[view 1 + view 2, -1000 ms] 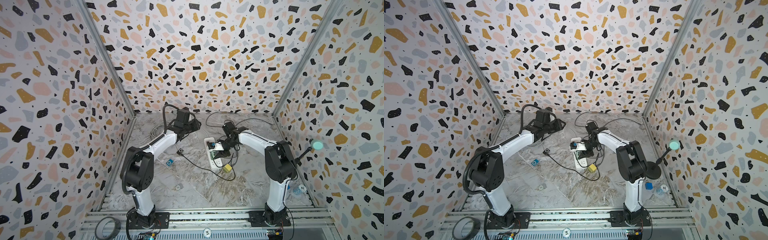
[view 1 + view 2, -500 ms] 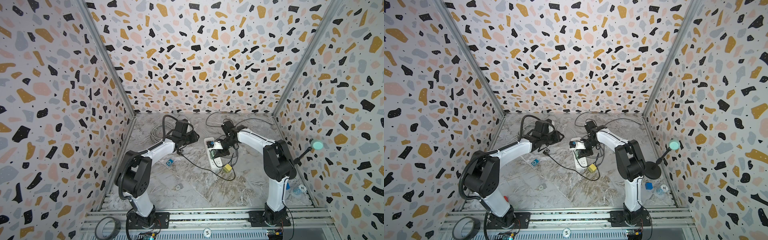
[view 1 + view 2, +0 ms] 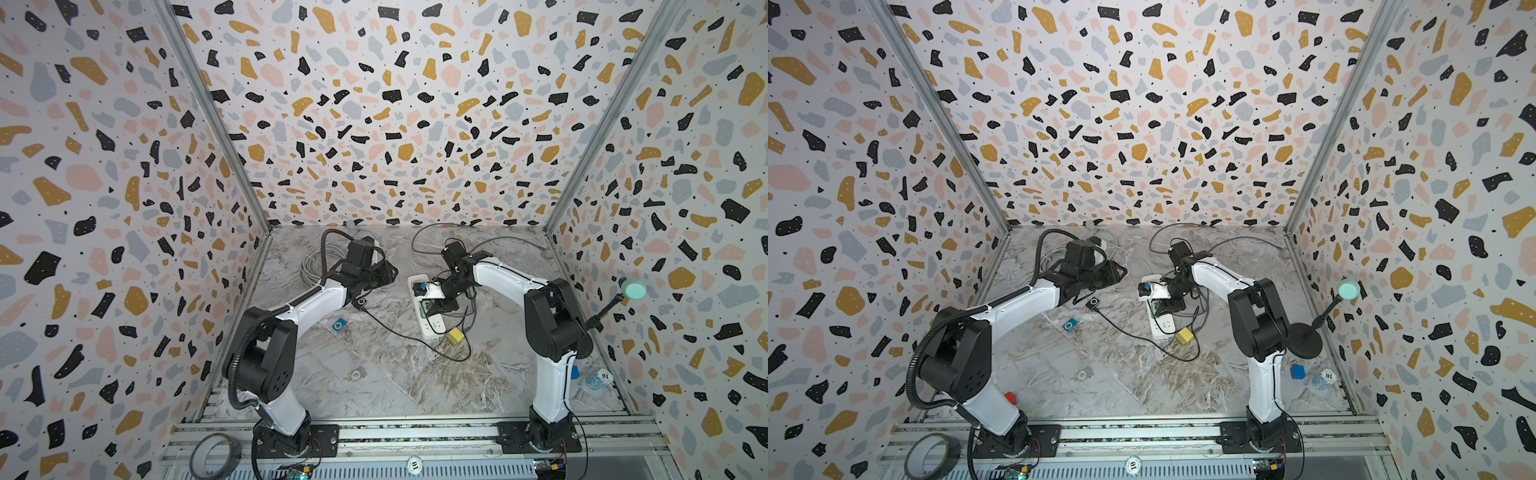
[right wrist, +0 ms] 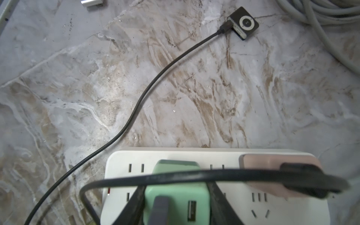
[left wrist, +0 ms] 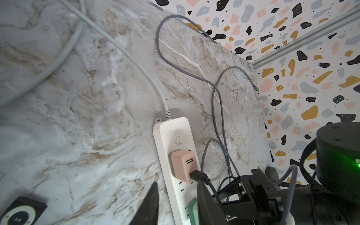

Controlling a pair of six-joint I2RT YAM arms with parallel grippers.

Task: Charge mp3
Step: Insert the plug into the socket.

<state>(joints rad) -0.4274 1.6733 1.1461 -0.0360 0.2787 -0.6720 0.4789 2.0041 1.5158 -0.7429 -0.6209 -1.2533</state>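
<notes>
The black mp3 (image 3: pixel 360 302) (image 3: pixel 1093 302) lies on the marble table with a black cable (image 4: pixel 136 109) plugged into it. That cable runs to the pink charger (image 5: pixel 183 165) seated in the white power strip (image 3: pixel 432 326). My left gripper (image 5: pixel 177 204) hovers open over the strip beside the pink charger, holding nothing; the mp3 (image 5: pixel 21 213) lies off to its side. My right gripper (image 4: pixel 176 204) is shut on the green charger (image 4: pixel 175 192), which sits in the strip with a grey cable in one of its ports. The mp3 (image 4: pixel 244 22) also shows far across the table.
A blue mp3 (image 3: pixel 340 325), a silver one (image 3: pixel 356 375) and a yellow charger cube (image 3: pixel 455 336) lie on the table. A coil of white cable (image 3: pixel 309 266) sits at the back left. A teal-headed stand (image 3: pixel 1347 289) and a blue cube (image 3: pixel 1297 371) are at the right wall.
My left gripper has come forward and down from the back of the table to beside the power strip. The right arm has stayed on the green charger.
</notes>
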